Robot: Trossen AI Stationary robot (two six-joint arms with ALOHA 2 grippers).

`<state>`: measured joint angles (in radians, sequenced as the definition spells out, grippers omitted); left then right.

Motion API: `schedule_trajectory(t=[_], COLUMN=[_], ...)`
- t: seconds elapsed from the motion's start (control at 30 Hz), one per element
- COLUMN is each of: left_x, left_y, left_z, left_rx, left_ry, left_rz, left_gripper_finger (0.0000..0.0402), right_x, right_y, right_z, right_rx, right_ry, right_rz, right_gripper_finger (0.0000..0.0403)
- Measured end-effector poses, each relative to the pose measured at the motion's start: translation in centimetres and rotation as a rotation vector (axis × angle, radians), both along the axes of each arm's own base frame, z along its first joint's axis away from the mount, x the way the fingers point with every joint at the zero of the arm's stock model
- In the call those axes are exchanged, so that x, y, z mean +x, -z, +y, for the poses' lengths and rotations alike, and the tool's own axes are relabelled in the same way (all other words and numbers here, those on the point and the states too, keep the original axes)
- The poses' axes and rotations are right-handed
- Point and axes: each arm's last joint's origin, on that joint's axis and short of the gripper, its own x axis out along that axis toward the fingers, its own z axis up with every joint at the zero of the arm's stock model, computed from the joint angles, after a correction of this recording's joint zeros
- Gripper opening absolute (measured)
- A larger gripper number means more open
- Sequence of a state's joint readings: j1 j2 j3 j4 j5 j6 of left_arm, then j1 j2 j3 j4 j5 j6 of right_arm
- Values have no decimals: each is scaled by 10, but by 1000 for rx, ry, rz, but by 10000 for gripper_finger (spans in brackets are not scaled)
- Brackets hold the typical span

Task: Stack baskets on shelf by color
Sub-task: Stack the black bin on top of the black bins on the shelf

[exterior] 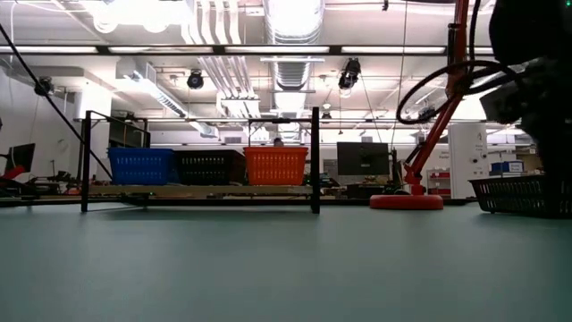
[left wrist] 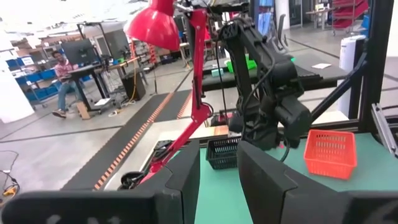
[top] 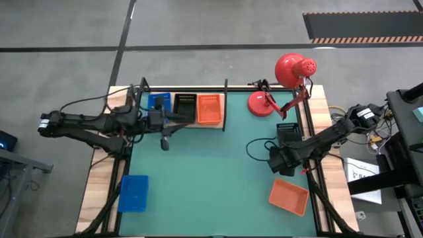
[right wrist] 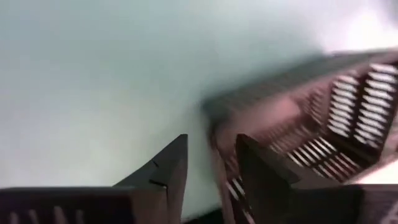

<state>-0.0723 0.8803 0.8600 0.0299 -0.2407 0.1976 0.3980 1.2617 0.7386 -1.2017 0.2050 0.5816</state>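
On the green-matted desk [top: 211,178], the light wooden shelf [top: 218,123] framed by black metal posts sits at 12 o'clock and carries 3 mesh-sided plastic trays abreast: a blue basket [top: 159,104], a black basket [top: 185,108] in the middle and an orange-red basket [top: 209,109]. The low view shows the same row, blue [exterior: 141,165], black [exterior: 207,166] and orange-red [exterior: 276,165], all upright and touching side to side.

The left end effector [top: 164,140] hangs just off the shelf's front edge, at 4 o'clock from the blue basket on the shelf; its 2 dark fingers [left wrist: 186,177] stand narrowly apart with nothing between them.

The right end effector [top: 285,147] is at 3 o'clock on the desk, over a second black basket [top: 288,134] that rests on the mat beside the red desk lamp's round base [top: 258,104]. In the right wrist view one finger [right wrist: 264,171] reaches down inside this black basket [right wrist: 336,112] and the other [right wrist: 168,168] stays outside, the mesh wall in the slim gap between them; whether they pinch it, I cannot tell.

A second orange-red basket [top: 289,196] lies loose at 5 o'clock, just beside the right arm. A second blue basket [top: 133,193] lies at 8 o'clock, well apart from both end effectors.
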Motion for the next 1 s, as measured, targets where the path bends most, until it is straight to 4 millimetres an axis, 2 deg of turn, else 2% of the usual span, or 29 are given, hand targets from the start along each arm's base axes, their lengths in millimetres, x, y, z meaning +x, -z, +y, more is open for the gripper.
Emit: schedule_trajectory(t=[0.13,0.27,0.37,0.5,0.67,0.8,1.0], left_x=[-2,-1,0,2,-1,-6,-6], left_y=[-1,0,5,19,34,45,77], left_z=[0,0,-2,-6,-8,-7,-7], left_rx=[-1,-7,-7,-13,-28,-20,-37], left_ry=[0,1,11,30,42,23,3], left_rz=[-6,-1,22,58,91,108,25], left_gripper_finger=[91,91,91,91,91,91,91], right_x=[3,6,10,22,42,60,97], right_y=[10,12,6,-12,-47,-73,-91], right_z=[1,3,7,18,33,42,58], right_rx=[35,73,85,121,164,121,69], right_ry=[1,-9,-20,-45,-32,-30,-140], right_rz=[-57,-91,-114,-189,-335,-477,-718], right_gripper_finger=[89,26,13,9,9,9,9])
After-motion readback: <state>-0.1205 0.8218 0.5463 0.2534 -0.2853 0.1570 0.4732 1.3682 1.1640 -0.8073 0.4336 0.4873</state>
